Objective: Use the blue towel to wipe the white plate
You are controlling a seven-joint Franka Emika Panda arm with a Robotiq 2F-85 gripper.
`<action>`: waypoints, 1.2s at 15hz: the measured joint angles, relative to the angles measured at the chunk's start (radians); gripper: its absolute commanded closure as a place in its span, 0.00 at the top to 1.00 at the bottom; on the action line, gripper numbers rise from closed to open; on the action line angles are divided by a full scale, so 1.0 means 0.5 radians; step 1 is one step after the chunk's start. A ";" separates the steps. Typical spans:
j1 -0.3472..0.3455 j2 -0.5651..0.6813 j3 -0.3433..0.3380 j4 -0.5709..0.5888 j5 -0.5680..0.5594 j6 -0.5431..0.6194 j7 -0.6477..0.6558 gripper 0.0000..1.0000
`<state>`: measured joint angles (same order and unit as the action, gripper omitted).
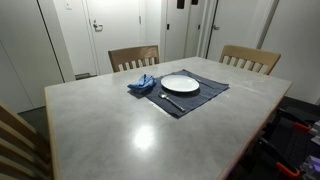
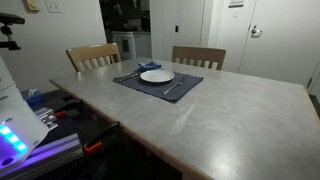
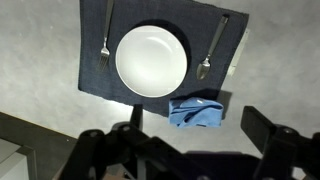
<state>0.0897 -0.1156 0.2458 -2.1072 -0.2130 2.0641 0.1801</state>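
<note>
A white plate (image 3: 151, 60) lies on a dark blue placemat (image 3: 92, 72) on the grey table. It shows in both exterior views (image 1: 180, 84) (image 2: 156, 76). A crumpled blue towel (image 3: 195, 112) lies on the mat's corner, next to the plate, also seen in both exterior views (image 1: 142, 83) (image 2: 148, 66). My gripper (image 3: 198, 126) is open and empty, high above the table, with the towel showing between its two fingers. The arm's base shows at the left of the second exterior view.
A fork (image 3: 105, 40) and a spoon (image 3: 212, 50) lie on the mat either side of the plate. Two wooden chairs (image 1: 133, 57) (image 1: 250, 58) stand at the table's far side. The table edge (image 3: 60, 130) is close to the towel.
</note>
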 measured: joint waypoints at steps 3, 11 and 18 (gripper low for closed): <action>0.046 0.188 0.000 0.064 0.006 0.065 0.095 1.00; 0.109 0.388 -0.010 0.157 0.009 0.107 0.243 1.00; 0.219 0.624 -0.079 0.236 -0.101 0.008 0.786 1.00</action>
<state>0.1991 0.1963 0.2063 -1.9891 -0.2637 2.0679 0.5733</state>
